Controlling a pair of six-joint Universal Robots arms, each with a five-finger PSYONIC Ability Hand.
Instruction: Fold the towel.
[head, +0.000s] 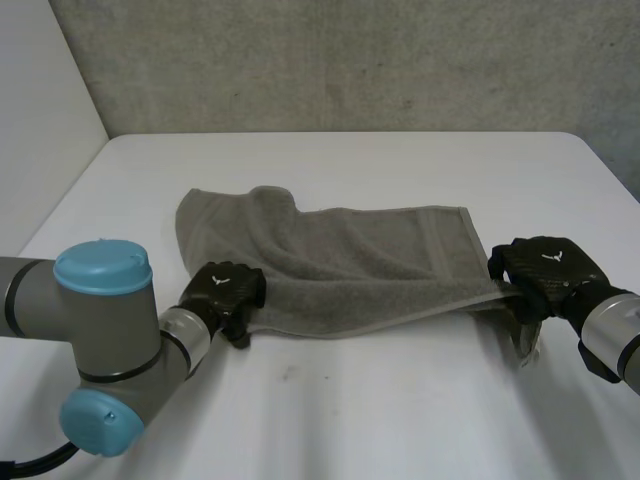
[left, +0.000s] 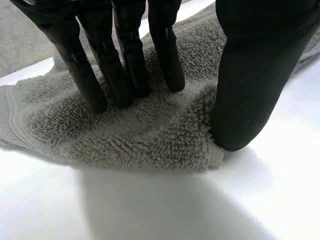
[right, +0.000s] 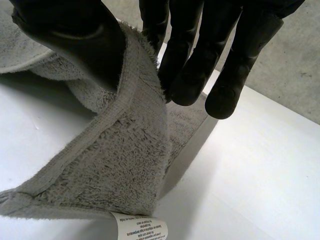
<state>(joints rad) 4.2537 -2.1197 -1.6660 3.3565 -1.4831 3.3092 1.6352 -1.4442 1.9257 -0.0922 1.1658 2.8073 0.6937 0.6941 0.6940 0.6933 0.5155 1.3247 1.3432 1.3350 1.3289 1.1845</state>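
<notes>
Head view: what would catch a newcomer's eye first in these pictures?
A grey towel lies rumpled across the middle of the white table. The left hand pinches its near left corner, the right hand its lifted right end, where a white label hangs.

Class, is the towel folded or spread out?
Mostly spread, not yet folded: the towel lies open, left hand and right hand pinching its near corners.
</notes>
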